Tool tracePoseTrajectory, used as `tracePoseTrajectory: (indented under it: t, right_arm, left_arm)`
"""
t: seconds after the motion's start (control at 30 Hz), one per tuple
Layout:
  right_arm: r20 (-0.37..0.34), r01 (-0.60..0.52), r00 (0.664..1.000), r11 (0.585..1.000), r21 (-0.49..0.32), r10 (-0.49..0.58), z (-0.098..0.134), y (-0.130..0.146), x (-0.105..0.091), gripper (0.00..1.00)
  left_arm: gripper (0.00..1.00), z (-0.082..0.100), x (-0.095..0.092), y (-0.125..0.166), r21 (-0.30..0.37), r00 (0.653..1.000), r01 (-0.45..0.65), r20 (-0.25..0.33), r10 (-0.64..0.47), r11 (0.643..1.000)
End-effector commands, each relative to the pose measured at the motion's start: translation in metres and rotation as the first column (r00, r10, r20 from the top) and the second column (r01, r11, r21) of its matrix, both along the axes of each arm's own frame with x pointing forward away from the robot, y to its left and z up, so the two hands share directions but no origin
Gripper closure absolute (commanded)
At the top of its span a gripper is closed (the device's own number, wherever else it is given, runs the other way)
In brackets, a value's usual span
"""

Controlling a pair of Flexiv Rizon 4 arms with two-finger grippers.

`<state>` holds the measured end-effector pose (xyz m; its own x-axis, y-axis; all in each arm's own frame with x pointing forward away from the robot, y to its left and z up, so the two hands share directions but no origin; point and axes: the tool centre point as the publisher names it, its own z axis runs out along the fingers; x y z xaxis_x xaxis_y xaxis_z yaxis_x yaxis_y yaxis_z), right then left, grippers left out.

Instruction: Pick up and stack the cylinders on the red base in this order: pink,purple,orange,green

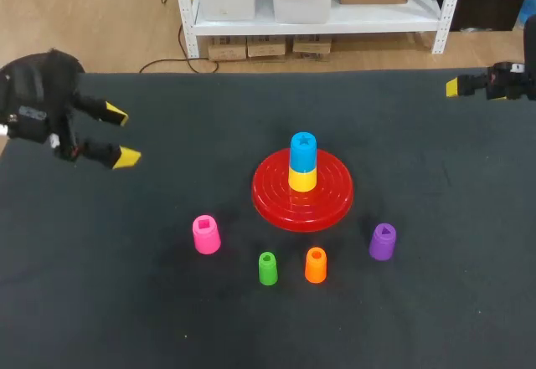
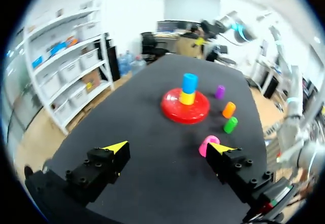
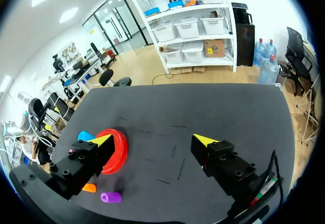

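A dark cloth-covered table [image 1: 435,302] fills the scene, with the red base [image 1: 335,195] lying near its middle. On the base stand a yellow cylinder [image 1: 302,178] and, on top of it, a blue cylinder [image 1: 303,146]. The four cylinders to be stacked stand upright on the cloth in a loose arc on the robot's side of the base, each apart from the others. The pink cylinder [image 1: 206,234] is furthest to the left, then come the green cylinder [image 1: 267,269], the orange cylinder [image 1: 316,265] and, furthest to the right, the purple cylinder [image 1: 383,242].

The left gripper [image 1: 121,135] hangs over the left edge of the table, well apart from all of them. Its fingers are spread wide and hold nothing. In its wrist view the pink cylinder sits ahead of it, partly hidden behind the tip of one finger. The green, orange and purple cylinders lie further out beside the base, which stands straight ahead between the fingers.

The right gripper [image 3: 153,140] is over the far right corner of the table, also well away from the cylinders. Its fingers are wide apart with only bare cloth between them. In its wrist view the base shows partly behind one finger, with the orange and purple cylinders beside that finger. A bit of the pink cylinder shows past that finger, but the green cylinder does not show there.
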<state>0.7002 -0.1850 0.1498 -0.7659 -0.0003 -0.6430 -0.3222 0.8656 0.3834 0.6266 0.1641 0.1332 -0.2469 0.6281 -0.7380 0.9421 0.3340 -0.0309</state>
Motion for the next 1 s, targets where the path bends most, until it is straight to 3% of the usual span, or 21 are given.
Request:
tracePoseTrajectory:
  t: [0.03,0.13,0.2,0.27,0.4,0.6,0.7,0.77,1.0]
  right_arm:
    - [0.0,0.001,1.0,1.0,0.0,-0.001,0.0,0.0,0.0,0.0]
    - [0.0,0.001,1.0,1.0,0.0,-0.001,0.0,0.0,0.0,0.0]
    - [0.0,0.001,1.0,1.0,0.0,-0.001,0.0,0.0,0.0,0.0]
    - [0.0,0.001,1.0,1.0,0.0,-0.001,0.0,0.0,0.0,0.0]
    - [0.0,0.001,1.0,1.0,0.0,-0.001,0.0,0.0,0.0,0.0]
    - [0.0,0.001,1.0,1.0,0.0,-0.001,0.0,0.0,0.0,0.0]
    - [0.0,0.001,1.0,1.0,0.0,-0.001,0.0,0.0,0.0,0.0]
    - [0.0,0.001,1.0,1.0,0.0,-0.001,0.0,0.0,0.0,0.0]
    - [0.0,0.001,1.0,1.0,0.0,-0.001,0.0,0.0,0.0,0.0]
  left_arm:
    - [0.0,-0.003,-0.017,0.007,-0.041,0.98,0.199,0.034,-0.198,0.979]
    - [0.0,-0.009,-0.026,0.012,-0.022,0.96,0.278,0.047,-0.277,0.96]
    - [0.0,-0.011,-0.03,0.018,0.017,0.963,0.253,0.088,-0.253,0.967]
    - [0.0,-0.009,-0.037,0.025,-0.014,0.96,0.265,0.101,-0.262,0.964]
    - [0.0,-0.01,-0.051,0.04,0.019,0.958,0.257,0.129,-0.258,0.966]
    - [0.0,-0.024,-0.055,0.048,0.071,0.98,0.182,0.062,-0.187,0.981]
    - [0.0,-0.03,-0.058,0.046,0.055,0.98,0.192,0.046,-0.194,0.98]
    - [0.0,-0.032,-0.06,0.045,0.027,0.972,0.231,0.037,-0.232,0.973]
    - [0.0,-0.039,-0.064,0.039,0.06,0.946,0.322,0.007,-0.323,0.945]
